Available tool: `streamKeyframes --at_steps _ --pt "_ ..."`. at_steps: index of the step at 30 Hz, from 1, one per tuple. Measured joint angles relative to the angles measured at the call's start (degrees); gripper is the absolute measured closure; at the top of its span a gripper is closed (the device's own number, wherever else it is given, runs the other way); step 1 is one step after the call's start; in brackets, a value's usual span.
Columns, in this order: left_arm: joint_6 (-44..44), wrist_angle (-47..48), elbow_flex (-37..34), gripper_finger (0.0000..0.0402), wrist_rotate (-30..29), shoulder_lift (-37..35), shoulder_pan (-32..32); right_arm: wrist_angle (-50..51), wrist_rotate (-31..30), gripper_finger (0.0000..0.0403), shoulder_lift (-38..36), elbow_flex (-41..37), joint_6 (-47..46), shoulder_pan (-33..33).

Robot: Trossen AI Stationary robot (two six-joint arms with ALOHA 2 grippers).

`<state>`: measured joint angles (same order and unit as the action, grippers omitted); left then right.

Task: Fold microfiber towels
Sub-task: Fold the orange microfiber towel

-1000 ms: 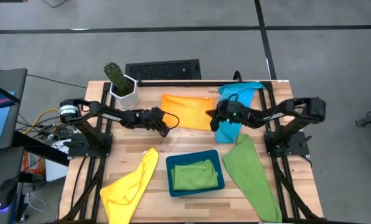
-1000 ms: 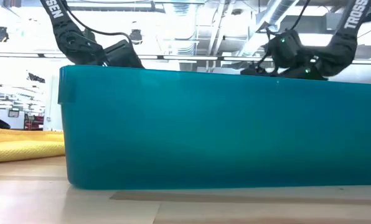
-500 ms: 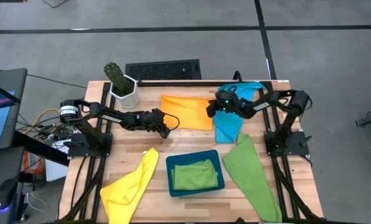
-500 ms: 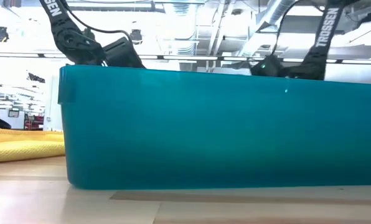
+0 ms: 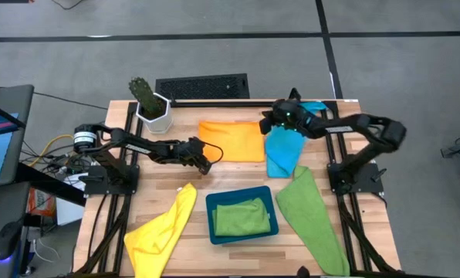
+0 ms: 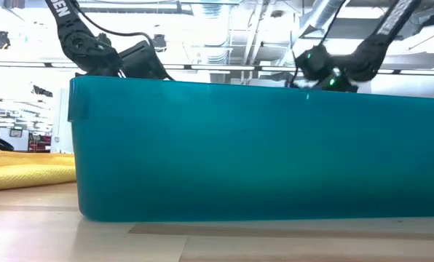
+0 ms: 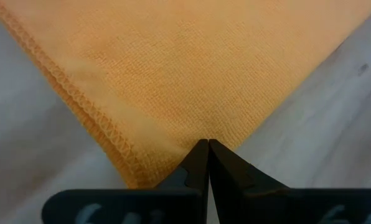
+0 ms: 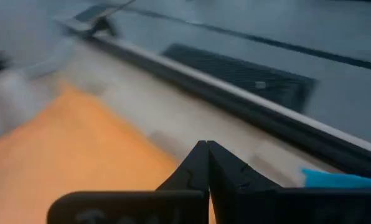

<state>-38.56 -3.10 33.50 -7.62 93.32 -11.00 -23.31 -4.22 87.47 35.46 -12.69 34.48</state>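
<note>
Counted on worktop: five towels, orange (image 5: 231, 139) and blue (image 5: 284, 148) toward far edge, yellow (image 5: 162, 228) and green (image 5: 310, 214) at near corners, second green (image 5: 241, 215) in tray (image 5: 210, 205); left gripper (image 5: 205, 164) pinched on orange corner, right gripper (image 5: 265, 121) closed, empty, above orange; "TROSSEN" on arms.

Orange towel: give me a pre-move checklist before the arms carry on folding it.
1. Left gripper shut on a corner of the orange towel: ok.
2. Right gripper shut on the towel's far right corner: no; fingers are shut, no cloth between them.
3. Orange towel lying flat: ok.
4. Blue towel clear of the orange one: cannot tell; the right arm covers where they meet.
5. Cactus pot off the orange towel: ok.
</note>
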Motion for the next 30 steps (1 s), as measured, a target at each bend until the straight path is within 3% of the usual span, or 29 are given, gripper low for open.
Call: streamKeyframes --at_steps 5,7,11,16,19,22,28,30 --pt "-2.0 2.5 -0.5 0.0395 1.5 -4.7 0.1 9.3 12.8 0.0385 -8.3 0.0 6.7 -3.8" --pt "-0.4 2.7 -0.6 0.0386 1.2 -7.2 0.1 11.1 15.3 0.0385 -10.0 -1.1 8.3 -6.8" --pt "1.9 2.7 -0.2 0.0349 0.2 -11.8 0.0 6.1 15.6 0.0383 -10.3 -6.5 6.6 -13.4" --pt "0.4 1.5 -0.3 0.0292 0.2 -14.3 0.0 -3.9 10.2 0.0388 -5.1 -11.4 3.8 -20.1" --pt "0.5 -11.4 -0.3 0.0276 0.7 -14.0 0.3 -7.9 9.9 0.0388 -0.2 -12.6 2.3 -21.8" --pt "3.2 -24.6 0.1 0.0289 1.4 -10.0 1.0 -9.4 9.8 0.0384 5.2 -12.7 1.2 -22.9" --pt "5.0 -27.3 3.6 0.0386 3.1 1.9 1.0 -14.7 10.1 0.0388 11.9 -12.4 -0.9 -22.8" --pt "5.0 -27.7 5.1 0.0393 3.5 5.7 1.1 -15.1 10.1 0.0387 11.8 -12.5 -1.4 -22.7"
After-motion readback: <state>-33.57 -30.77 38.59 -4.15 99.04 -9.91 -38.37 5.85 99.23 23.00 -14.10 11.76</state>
